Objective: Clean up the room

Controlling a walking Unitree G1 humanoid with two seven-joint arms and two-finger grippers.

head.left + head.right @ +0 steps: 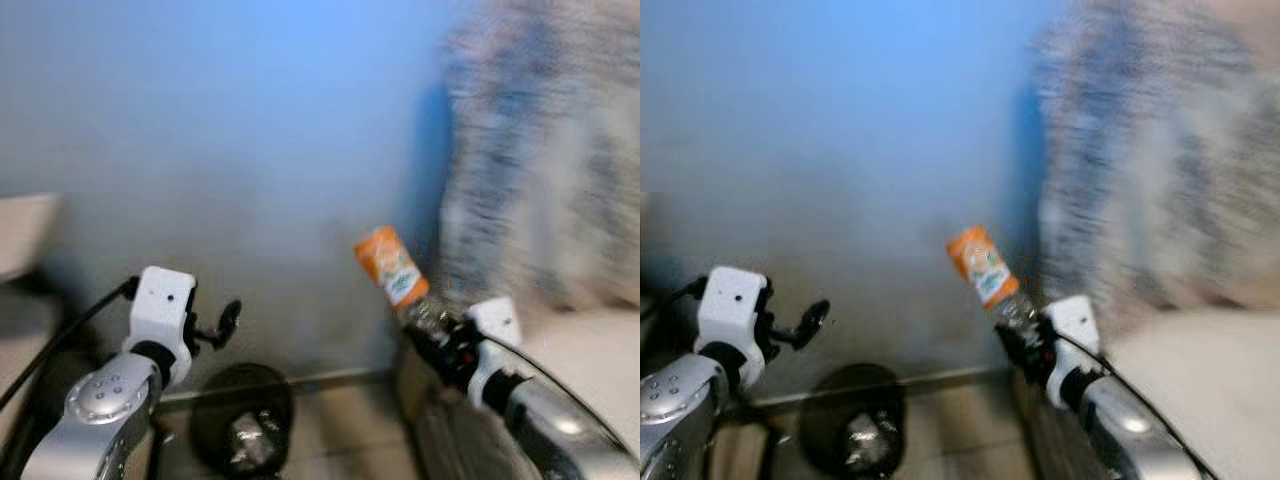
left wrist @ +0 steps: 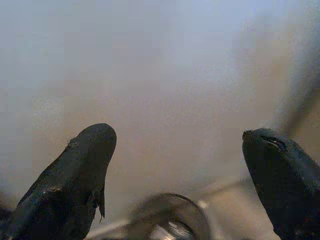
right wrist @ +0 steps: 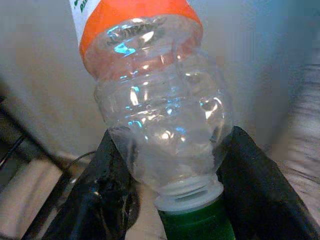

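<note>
My right gripper [image 1: 432,318] is shut on an empty clear plastic bottle [image 1: 392,268] with an orange and white label. I hold it near its green cap [image 3: 192,224], so the bottle's base points up and away toward the wall. My left gripper [image 2: 175,165] is raised at the left, open, with nothing between its fingers [image 2: 82,165]. Below and between the arms a round black bin [image 1: 243,415] stands on the floor by the wall, with crumpled shiny litter inside.
A plain blue-grey wall [image 1: 250,150] fills the front, with a skirting strip along the tiled floor [image 1: 340,420]. A blurred grey patterned curtain or fabric [image 1: 550,150] hangs at the right. A pale edge of furniture [image 1: 25,230] shows at the far left. The head views are blurred.
</note>
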